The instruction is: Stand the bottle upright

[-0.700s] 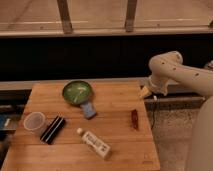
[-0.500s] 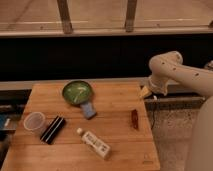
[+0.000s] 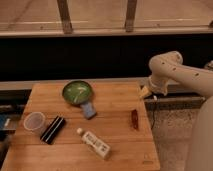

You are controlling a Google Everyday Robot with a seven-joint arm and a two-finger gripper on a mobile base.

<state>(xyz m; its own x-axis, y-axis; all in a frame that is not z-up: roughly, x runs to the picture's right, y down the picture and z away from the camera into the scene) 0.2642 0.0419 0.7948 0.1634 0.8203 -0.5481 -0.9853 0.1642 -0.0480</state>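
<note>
The bottle (image 3: 94,143) lies on its side on the wooden table (image 3: 115,100), near the front middle. Its white cap points to the back left and its pale label faces up. My gripper (image 3: 146,92) hangs at the end of the white arm, just off the table's right edge, well to the right of and behind the bottle. Nothing shows in it.
A green bowl (image 3: 77,92) sits at the back middle with a blue object (image 3: 89,110) just in front of it. A clear plastic cup (image 3: 34,122) and a black bar (image 3: 53,129) are at the left. A small reddish-brown object (image 3: 134,119) lies near the right edge.
</note>
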